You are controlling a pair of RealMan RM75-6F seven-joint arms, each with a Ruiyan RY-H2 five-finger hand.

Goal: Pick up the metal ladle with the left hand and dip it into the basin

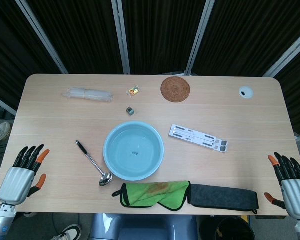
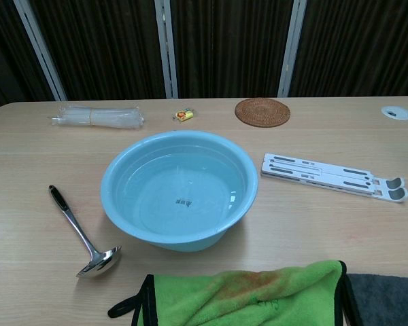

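The green cloth [image 2: 258, 292] lay nearest, at the counter's [image 1: 50, 120] front edge; just beyond, the metal ladle [image 1: 92, 162] rested untouched left of the basin [image 1: 134, 150]. Both the left robot hand [image 1: 24, 172] and right robot hand [image 1: 290, 177] were released, empty. Reaching for the handle came next.

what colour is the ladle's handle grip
Black, on the ladle; clearest in the chest view.
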